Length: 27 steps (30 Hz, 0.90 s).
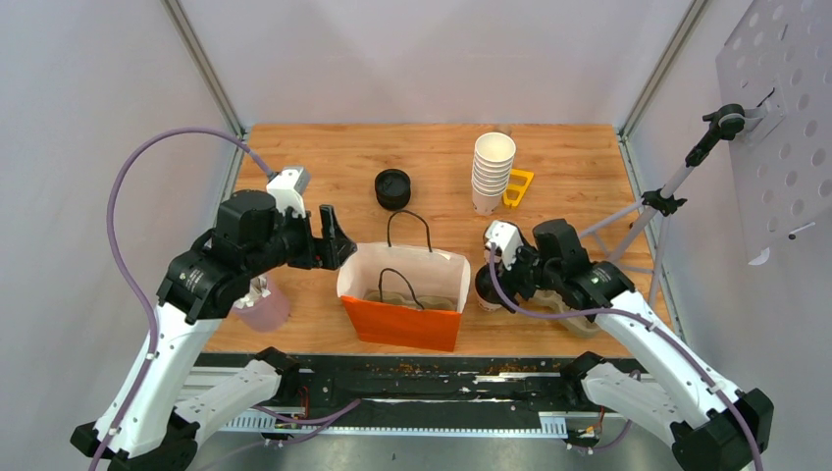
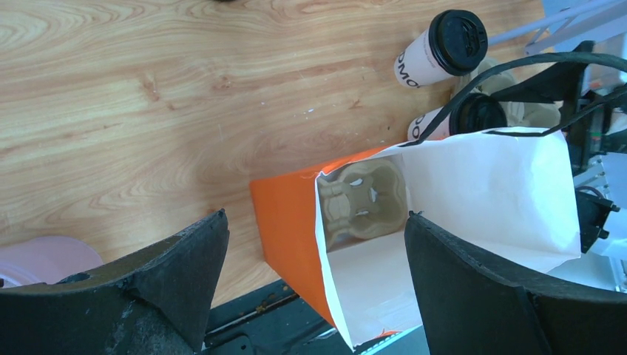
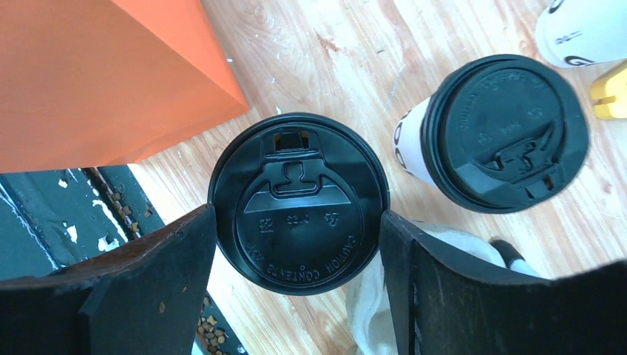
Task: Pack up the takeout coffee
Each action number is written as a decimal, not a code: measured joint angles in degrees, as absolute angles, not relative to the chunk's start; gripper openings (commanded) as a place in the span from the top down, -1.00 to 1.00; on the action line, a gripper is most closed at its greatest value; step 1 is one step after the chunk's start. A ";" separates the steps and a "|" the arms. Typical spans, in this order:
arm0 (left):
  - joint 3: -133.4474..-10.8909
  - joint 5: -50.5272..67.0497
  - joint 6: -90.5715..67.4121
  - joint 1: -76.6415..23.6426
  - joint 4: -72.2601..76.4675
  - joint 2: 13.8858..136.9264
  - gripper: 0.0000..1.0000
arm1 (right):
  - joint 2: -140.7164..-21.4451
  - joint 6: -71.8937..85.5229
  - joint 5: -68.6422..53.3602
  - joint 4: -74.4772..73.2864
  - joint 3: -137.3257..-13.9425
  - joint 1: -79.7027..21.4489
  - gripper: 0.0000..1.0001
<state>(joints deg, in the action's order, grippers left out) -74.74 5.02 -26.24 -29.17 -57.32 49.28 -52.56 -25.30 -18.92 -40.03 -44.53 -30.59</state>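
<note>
The orange paper bag (image 1: 402, 322) stands open near the table's front, with a beige pulp cup carrier (image 2: 366, 200) lying inside. My left gripper (image 1: 332, 240) is open and hovers above the bag's left wall (image 2: 285, 222). One white coffee cup with a black lid (image 3: 298, 203) stands right of the bag, and my right gripper (image 1: 488, 280) is shut on it, both fingers touching the lid's sides. The second lidded cup (image 3: 503, 133) stands just beyond it. Both cups also show in the left wrist view, the farther cup (image 2: 442, 50) and the gripped cup (image 2: 473, 115).
A tall stack of lidless white cups (image 1: 492, 172), a yellow piece (image 1: 518, 186) and a stack of black lids (image 1: 392, 188) are at the back. A pale pink cup (image 1: 263, 306) sits under my left arm. A second beige carrier (image 1: 579, 319) lies under my right arm. A tripod (image 1: 652, 201) stands at the right.
</note>
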 measured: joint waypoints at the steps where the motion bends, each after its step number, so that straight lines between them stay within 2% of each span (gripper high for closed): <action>1: -74.74 5.04 -26.26 -29.17 -57.54 49.23 -0.90 | -51.90 -25.15 -18.63 -40.47 -44.91 -30.59 -0.37; 7: -74.74 5.50 -26.26 -29.17 -58.57 48.99 -0.87 | -50.89 -22.81 -15.44 -44.86 -52.82 -30.59 -0.37; 17: -74.35 6.61 -26.48 -29.17 -59.02 48.97 -0.85 | -51.70 -16.91 -13.72 -54.11 -78.06 -30.57 -0.31; 27: -73.28 8.10 -26.46 -29.17 -58.92 48.71 -0.62 | -54.68 -10.55 -20.86 -59.68 -97.34 -30.61 -0.25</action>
<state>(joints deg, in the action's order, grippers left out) -73.28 8.10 -26.46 -29.17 -58.92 48.71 -54.68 -10.55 -20.86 -59.68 -97.34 -30.61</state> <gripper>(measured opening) 0.859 0.758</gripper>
